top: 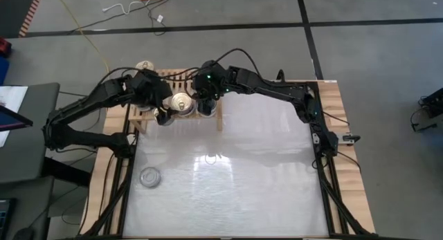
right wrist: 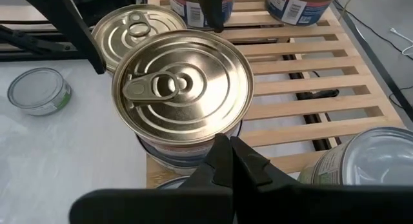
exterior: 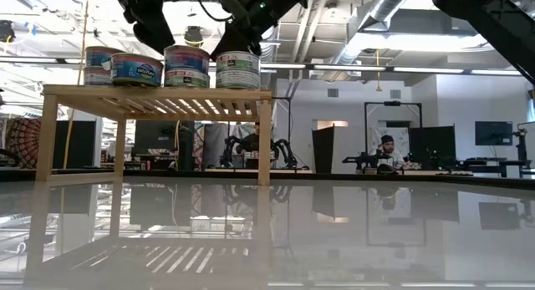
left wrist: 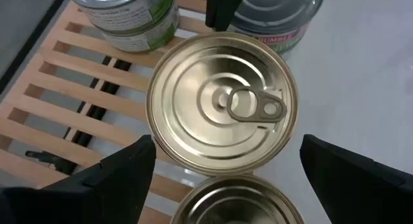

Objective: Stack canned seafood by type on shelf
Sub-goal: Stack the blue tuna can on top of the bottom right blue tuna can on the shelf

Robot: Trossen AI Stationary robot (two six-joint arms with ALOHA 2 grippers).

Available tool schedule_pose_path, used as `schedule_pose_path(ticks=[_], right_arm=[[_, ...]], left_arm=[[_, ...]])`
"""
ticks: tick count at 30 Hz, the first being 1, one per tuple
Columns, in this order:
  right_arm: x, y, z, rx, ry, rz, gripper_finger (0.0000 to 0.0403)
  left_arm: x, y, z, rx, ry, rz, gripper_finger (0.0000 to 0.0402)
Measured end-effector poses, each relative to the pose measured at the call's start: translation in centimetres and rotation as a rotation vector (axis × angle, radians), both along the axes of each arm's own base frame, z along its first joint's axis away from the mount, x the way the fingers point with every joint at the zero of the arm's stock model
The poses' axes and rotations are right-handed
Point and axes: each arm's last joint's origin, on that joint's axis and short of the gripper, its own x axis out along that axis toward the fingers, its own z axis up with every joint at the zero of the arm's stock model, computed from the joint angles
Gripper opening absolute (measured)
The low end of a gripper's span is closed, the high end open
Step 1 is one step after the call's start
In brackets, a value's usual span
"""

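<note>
Floor (top: 374, 60): grey concrete, crossed by dark tape lines (top: 208, 27). Yellow cable (top: 88, 39) and white cable (top: 128, 8) trail across it. Desk (top: 228, 191): glossy white top, reflecting overhead light, edged by a pale wood frame (top: 346, 136). Ceiling: exposed silver ducts (exterior: 380, 14) and pipes. Far wall white (exterior: 451, 98). Dark monitors (exterior: 493, 133) on distant workbenches; a seated person (exterior: 386, 148) in the far background.
</note>
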Motion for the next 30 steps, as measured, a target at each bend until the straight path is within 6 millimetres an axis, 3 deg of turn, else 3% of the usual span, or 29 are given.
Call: schedule_pose_path(ticks=[19, 30], right_arm=[[0.6, 0.3, -0.5, -0.010, -0.036, 0.009, 0.0016], [1.0, 1.2, -0.1, -0.006, -0.080, 0.048, 0.0016]], left_arm=[[1.0, 0.5, -0.7, -0.013, 0.039, 0.002, 0.0367], [-0.5, -0.3, 0.5, -0.010, -0.044, 0.031, 0.0367]])
